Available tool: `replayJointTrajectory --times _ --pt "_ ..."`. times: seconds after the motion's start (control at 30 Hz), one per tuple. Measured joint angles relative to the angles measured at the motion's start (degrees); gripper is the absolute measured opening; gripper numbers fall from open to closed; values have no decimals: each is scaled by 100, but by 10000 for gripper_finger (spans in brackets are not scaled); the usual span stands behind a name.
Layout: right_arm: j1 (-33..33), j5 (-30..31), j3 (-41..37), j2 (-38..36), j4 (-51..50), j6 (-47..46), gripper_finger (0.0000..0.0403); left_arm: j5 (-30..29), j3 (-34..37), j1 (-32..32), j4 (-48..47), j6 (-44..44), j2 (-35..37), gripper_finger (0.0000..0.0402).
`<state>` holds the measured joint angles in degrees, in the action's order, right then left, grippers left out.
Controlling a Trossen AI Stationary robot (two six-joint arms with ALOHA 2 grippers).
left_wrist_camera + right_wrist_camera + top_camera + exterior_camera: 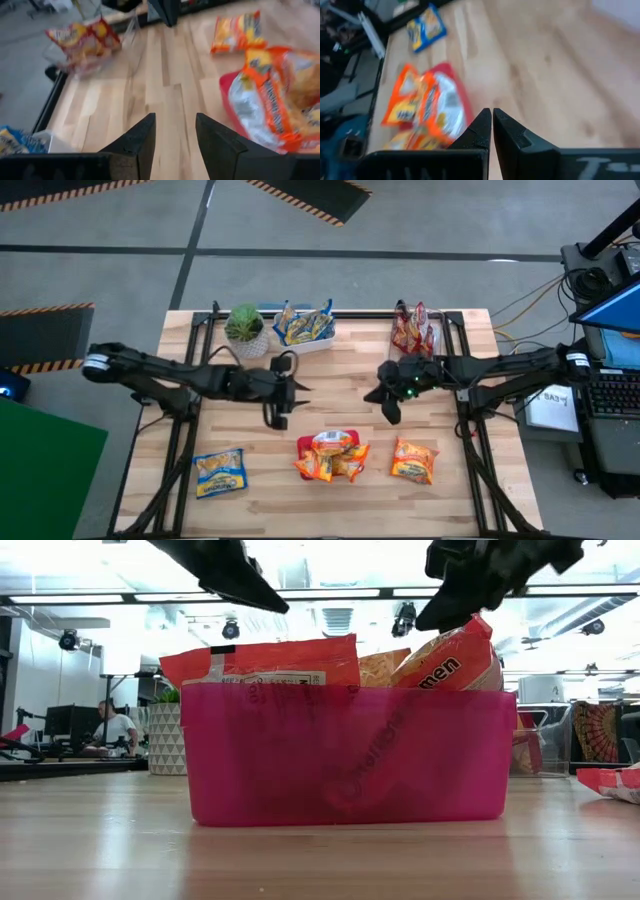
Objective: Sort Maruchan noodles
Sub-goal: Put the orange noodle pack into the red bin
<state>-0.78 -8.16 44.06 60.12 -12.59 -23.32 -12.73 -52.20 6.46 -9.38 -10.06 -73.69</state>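
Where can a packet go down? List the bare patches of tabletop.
Bare wood lies between the blue packet and the pink bin, and in the far middle between the white bin and the clear bin. The centre is crowded: the left hand and right hand hang there, above the heaped pink bin and the loose orange packet.

A light wooden table (pixel 340 380) with a dark metal frame stands on a grey concrete floor (pixel 300 220) marked by black-and-yellow hazard stripes (pixel 310 198). A green panel (pixel 45 470) lies off one corner, and a desk with a laptop (pixel 612 300) and cables sits at the opposite side. Seen level across the table, the room is bright, with long ceiling light strips (pixel 330 594) and hanging spot lamps (pixel 68 639). A person (pixel 115 726) sits at a far desk beside dark monitors (pixel 72 723).
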Motion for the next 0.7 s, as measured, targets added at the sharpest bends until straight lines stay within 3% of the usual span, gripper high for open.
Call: replayJointTrajectory --times 0.3,0.53,0.7 --pt "647 -365 342 -2 -1877 -1761 9 -20 1012 42 1608 -2 358 123" --pt "1210 -1095 151 -4 -2410 -3546 9 -24 955 40 1716 -128 318 123" --pt "1768 -1165 67 156 -2630 -4434 9 -28 911 40 1710 -243 315 123"
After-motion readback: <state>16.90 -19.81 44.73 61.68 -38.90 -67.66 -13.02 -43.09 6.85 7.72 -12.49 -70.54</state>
